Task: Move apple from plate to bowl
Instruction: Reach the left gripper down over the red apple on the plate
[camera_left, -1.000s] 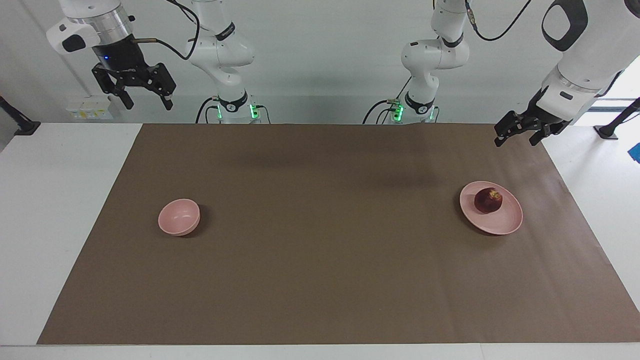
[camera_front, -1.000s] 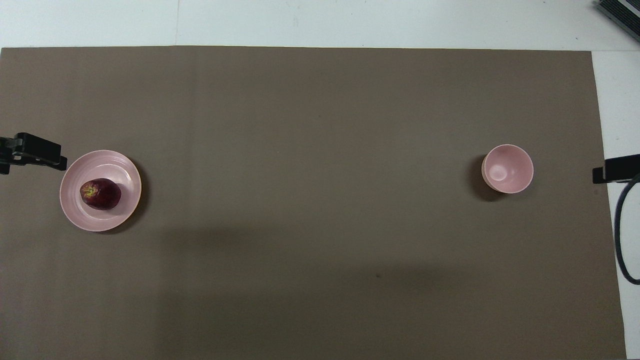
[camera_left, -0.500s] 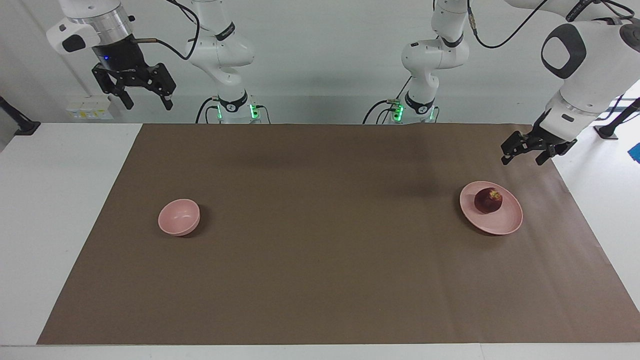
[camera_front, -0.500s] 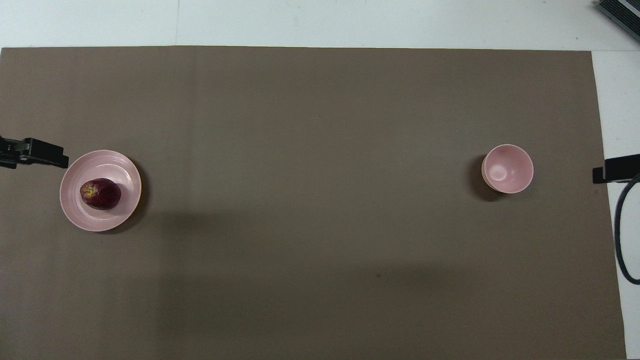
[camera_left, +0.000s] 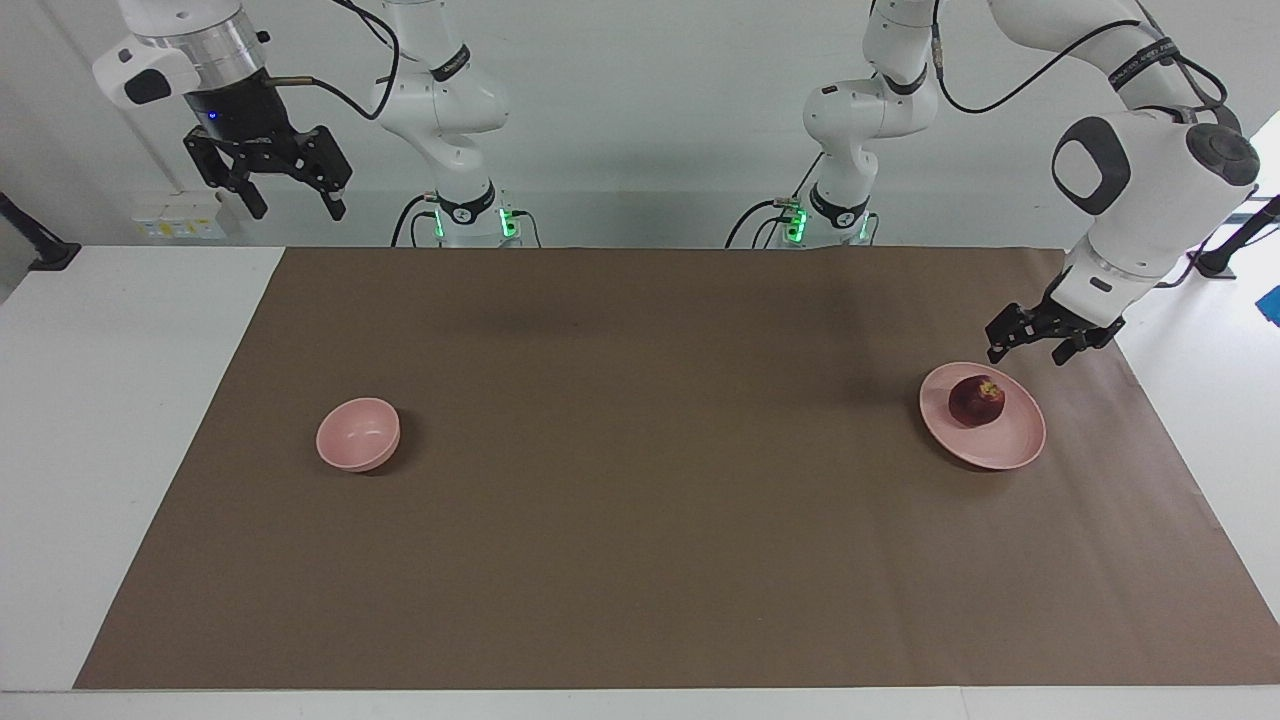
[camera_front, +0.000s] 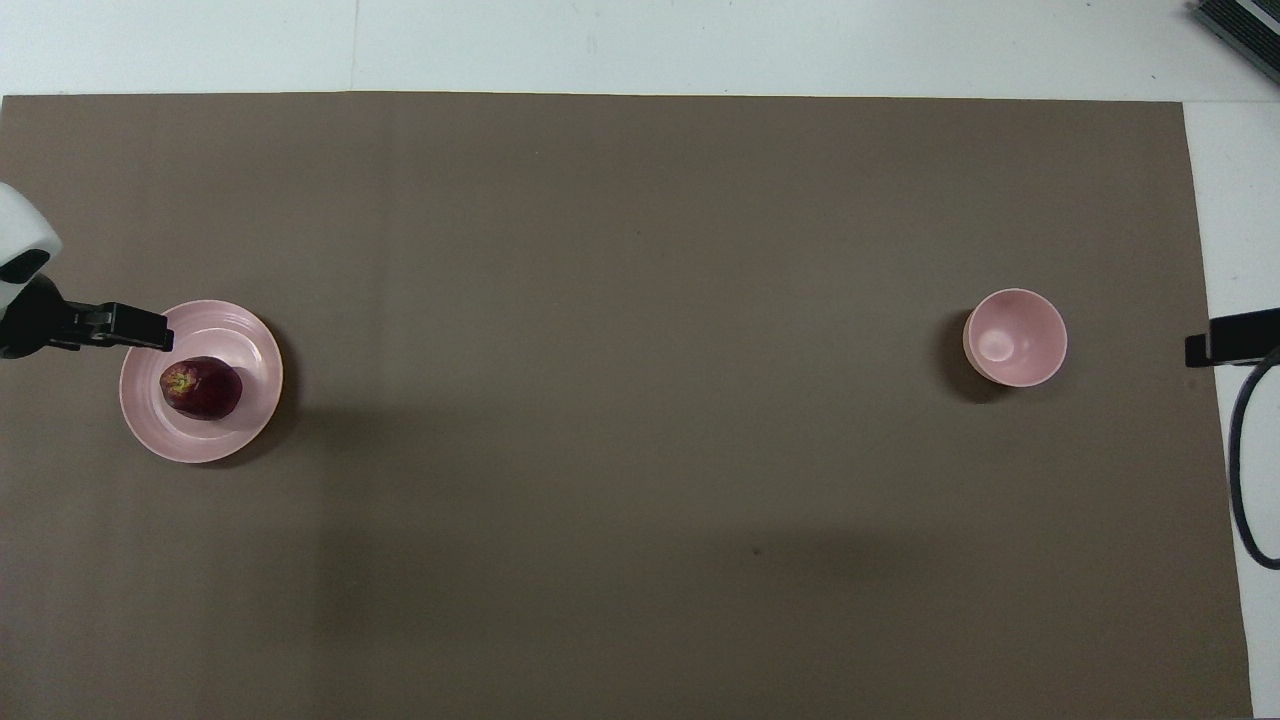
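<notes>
Apple (camera_left: 977, 401) on plate (camera_left: 1010, 447), left gripper (camera_left: 1026, 348) open well above the plate's rim.

The apple rests on the pink plate on the half nearer the robots, stem patch up, untouched. The plate sits on the brown mat (camera_left: 640, 560) toward the left arm's end of the table. The left gripper hangs well above the plate's edge, fingers spread, clear of the apple. Well apart from the plate, toward the right arm's end, stands the pink bowl (camera_left: 358, 433). The right gripper (camera_left: 292, 205) waits high above the table edge, fingers wide.
</notes>
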